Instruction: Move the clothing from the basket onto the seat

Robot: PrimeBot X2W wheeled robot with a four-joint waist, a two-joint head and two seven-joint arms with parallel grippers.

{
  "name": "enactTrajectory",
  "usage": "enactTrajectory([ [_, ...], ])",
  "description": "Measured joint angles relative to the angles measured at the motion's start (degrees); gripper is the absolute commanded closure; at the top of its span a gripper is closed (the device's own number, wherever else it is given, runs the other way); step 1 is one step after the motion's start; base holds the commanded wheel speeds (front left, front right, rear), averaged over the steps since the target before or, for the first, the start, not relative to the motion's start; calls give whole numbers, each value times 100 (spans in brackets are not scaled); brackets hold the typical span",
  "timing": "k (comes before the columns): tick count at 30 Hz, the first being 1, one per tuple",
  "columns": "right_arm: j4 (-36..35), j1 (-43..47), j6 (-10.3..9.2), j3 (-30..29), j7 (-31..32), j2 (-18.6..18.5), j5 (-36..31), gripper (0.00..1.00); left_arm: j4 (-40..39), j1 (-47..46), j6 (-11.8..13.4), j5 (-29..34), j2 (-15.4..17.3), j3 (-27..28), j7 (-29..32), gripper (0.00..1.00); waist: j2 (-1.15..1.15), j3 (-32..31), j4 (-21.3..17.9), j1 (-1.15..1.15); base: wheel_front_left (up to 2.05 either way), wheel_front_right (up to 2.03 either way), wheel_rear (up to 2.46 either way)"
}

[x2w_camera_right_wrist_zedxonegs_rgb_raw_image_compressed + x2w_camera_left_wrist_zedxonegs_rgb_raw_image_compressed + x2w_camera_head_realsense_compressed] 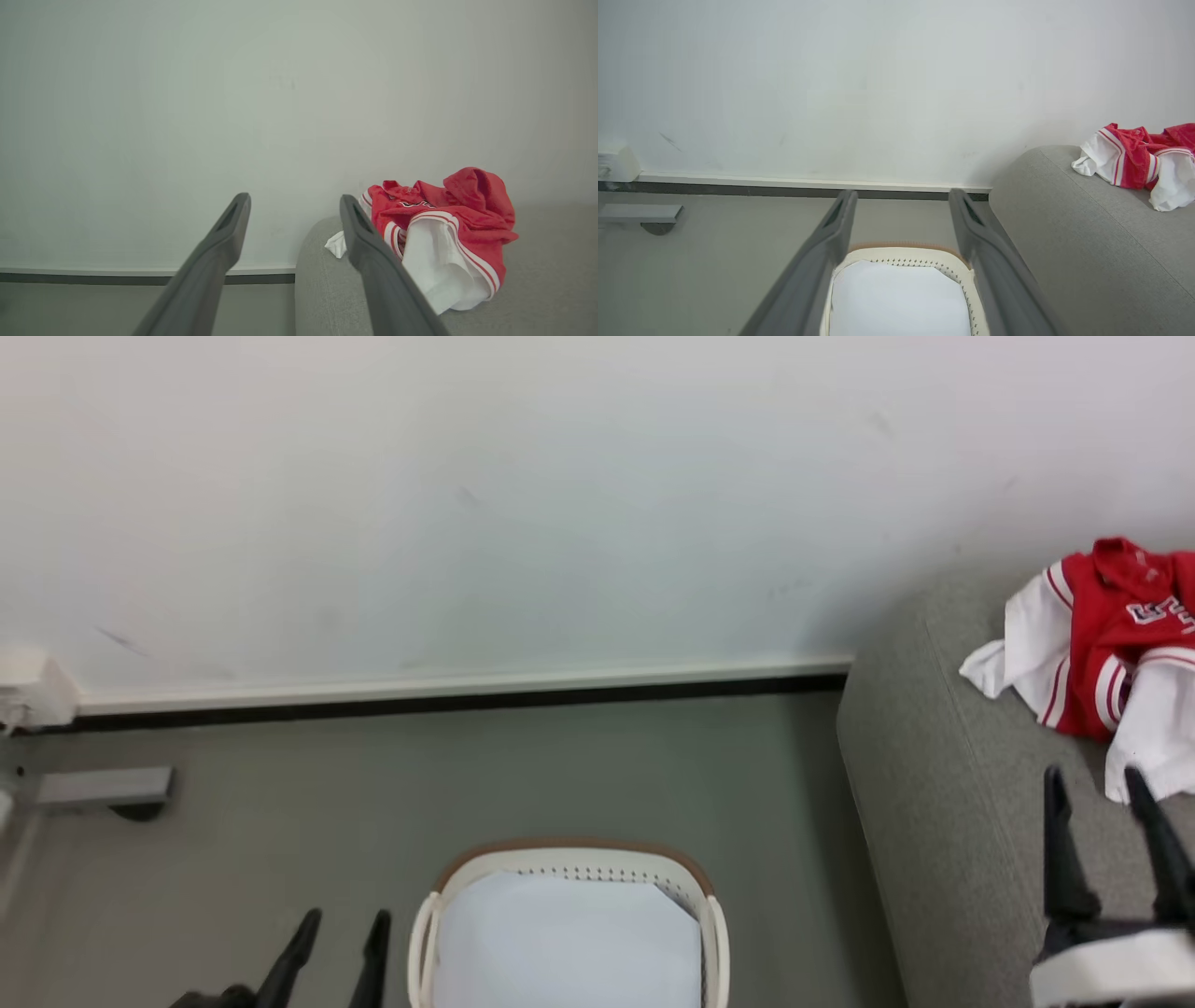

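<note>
The left gripper sits low at the near left. Its two dark fingers are spread apart with nothing between them, pointing away and leaning slightly right. The right gripper reaches farther out at the right, its fingers likewise parted and empty, rising from a pale wrist.
</note>
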Motion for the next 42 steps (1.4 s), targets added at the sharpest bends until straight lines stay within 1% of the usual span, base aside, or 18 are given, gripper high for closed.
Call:
enactTrajectory([
  [3,4,425,-1,78,-146,145,-110,0,2,216,-52,200,-198,404,0,0,0,-215,129,0,0,0,0],
  [8,309,861,0,307,-336,265,-200,0,60,470,-275,553,-499,849,0,0,0,-428,244,0,0,0,0],
  [14,792,994,-1,487,-436,279,-222,0,175,614,-527,920,-827,1195,0,0,0,-504,218,1,0,0,0],
  [18,987,991,0,538,-460,280,-181,0,199,617,-687,1065,-1012,1368,0,0,0,-520,199,2,0,0,0],
  [22,978,968,-1,549,-461,280,-141,0,197,606,-815,1251,-1109,1472,0,0,0,-528,180,2,0,0,0],
  [31,964,964,-1,632,-467,281,-104,0,258,602,-989,1345,-1247,1585,0,0,0,-518,149,2,0,0,0],
  [32,985,970,0,636,-466,282,-105,100,270,601,-1003,1335,-1259,1583,1,100,0,-517,149,3,0,0,0],
  [37,1207,1070,0,643,-394,318,-53,100,506,659,-1005,1279,-1316,1549,25,100,0,-515,149,3,0,0,0],
  [42,1202,1066,0,593,-252,334,466,100,545,632,-1005,808,-1347,1588,168,100,0,-504,152,3,0,0,0],
])
